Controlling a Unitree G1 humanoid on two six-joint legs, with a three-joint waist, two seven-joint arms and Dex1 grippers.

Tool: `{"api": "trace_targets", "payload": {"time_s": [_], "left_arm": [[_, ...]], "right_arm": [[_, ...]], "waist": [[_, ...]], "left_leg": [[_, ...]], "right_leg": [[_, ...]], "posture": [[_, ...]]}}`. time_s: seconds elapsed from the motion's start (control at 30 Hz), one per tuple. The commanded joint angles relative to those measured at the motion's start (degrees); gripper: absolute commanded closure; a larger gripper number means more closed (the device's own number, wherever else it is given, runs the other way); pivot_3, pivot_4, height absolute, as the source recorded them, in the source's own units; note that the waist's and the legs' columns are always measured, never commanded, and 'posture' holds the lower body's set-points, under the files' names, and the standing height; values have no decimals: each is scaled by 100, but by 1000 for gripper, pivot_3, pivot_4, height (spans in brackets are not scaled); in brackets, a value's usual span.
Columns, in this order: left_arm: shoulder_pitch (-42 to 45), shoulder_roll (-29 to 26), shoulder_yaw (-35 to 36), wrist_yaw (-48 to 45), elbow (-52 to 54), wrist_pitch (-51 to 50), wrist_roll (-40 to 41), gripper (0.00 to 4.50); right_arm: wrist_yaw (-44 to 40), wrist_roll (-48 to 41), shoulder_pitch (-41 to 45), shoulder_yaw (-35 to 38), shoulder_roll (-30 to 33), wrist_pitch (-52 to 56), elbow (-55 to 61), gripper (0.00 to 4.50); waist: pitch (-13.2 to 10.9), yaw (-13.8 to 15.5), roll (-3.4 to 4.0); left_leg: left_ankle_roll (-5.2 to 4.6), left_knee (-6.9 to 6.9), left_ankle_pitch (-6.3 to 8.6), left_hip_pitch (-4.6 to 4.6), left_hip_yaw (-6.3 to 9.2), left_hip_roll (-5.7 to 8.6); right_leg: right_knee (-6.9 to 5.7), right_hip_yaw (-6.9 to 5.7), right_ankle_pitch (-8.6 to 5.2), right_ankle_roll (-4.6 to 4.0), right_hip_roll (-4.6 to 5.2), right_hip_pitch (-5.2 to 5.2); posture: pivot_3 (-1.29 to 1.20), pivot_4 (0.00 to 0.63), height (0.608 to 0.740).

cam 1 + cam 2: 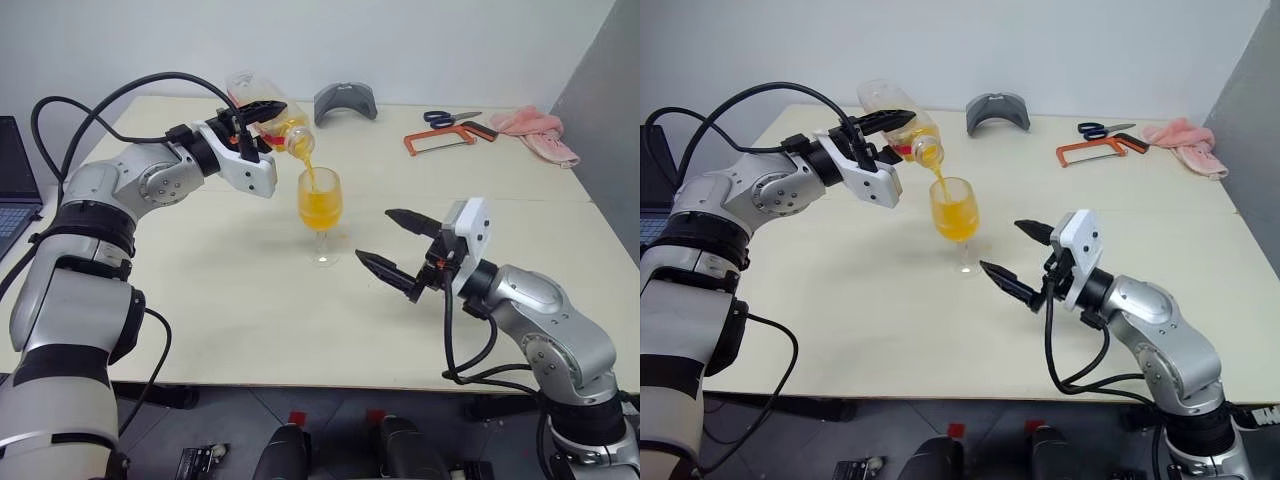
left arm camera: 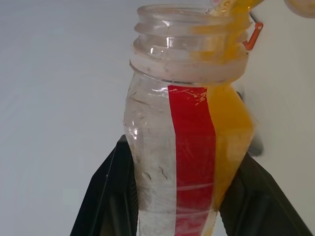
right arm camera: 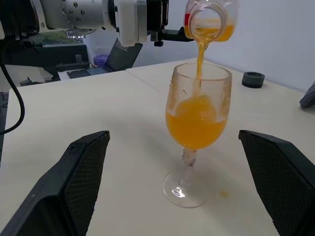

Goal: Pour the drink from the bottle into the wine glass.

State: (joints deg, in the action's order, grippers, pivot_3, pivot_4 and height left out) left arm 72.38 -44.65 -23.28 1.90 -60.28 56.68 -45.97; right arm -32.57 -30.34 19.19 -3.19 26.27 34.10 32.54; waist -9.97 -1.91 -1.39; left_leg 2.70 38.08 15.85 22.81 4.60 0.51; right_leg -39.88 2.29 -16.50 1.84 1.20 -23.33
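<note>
The bottle (image 1: 268, 113) is seen in the upper centre of the left eye view, tipped mouth-down to the right and clamped by the left gripper (image 1: 262, 122), whose two black fingers (image 2: 106, 196) are closed on either side of its lower body, as the left wrist view shows; the neck and open mouth project well beyond the fingertips. A red label strip (image 2: 192, 162) runs along the bottle's side, and the drink (image 2: 231, 132) is pooled against the lower wall up to the mouth. From the mouth a thin orange stream (image 3: 200, 59) falls into the glass (image 1: 320, 205), which stands upright at mid-frame on the table (image 1: 200, 300), directly beneath the bottle's mouth. The bowl is roughly half filled with orange liquid, and its foot rests on the tabletop beside a small orange spot (image 3: 224, 193). The right gripper (image 1: 394, 243) is held at the right of centre, just right of the glass, its fingers spread wide and empty; in the right wrist view the glass is framed between the two fingertips without being touched. At the far edge of the table a grey curved object (image 1: 345, 102), scissors (image 1: 450, 118), an orange-framed saw (image 1: 447, 139) and a pink cloth (image 1: 540, 133) are laid out. A laptop (image 1: 15, 185) is partly visible at the left edge.
</note>
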Motion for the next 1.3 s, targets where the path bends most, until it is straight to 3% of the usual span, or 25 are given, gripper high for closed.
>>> {"api": "trace_targets", "payload": {"time_s": [0.03,0.83,1.3], "left_arm": [[215,-100,27,127,62,-10,39,2830],[140,-26,69,52,29,-78,152,2830],[-193,344,428,-622,174,-416,1164,2830]], "right_arm": [[-31,-24,38,48,3,-108,145,0],[-11,-33,5,16,9,-76,193,0],[64,88,125,-14,-77,-187,142,0]], "waist": [[0,0,0],[0,0,0],[0,-10,0]], "left_leg": [[0,0,0,0,0,0],[0,1,0,0,0,0],[1,2,0,-1,0,0]], "right_leg": [[0,0,0,0,0,0],[-1,0,0,0,0,0],[-4,1,0,0,0,-1]], "posture": [[0,150,740],[0,150,740],[0,150,740]]}}
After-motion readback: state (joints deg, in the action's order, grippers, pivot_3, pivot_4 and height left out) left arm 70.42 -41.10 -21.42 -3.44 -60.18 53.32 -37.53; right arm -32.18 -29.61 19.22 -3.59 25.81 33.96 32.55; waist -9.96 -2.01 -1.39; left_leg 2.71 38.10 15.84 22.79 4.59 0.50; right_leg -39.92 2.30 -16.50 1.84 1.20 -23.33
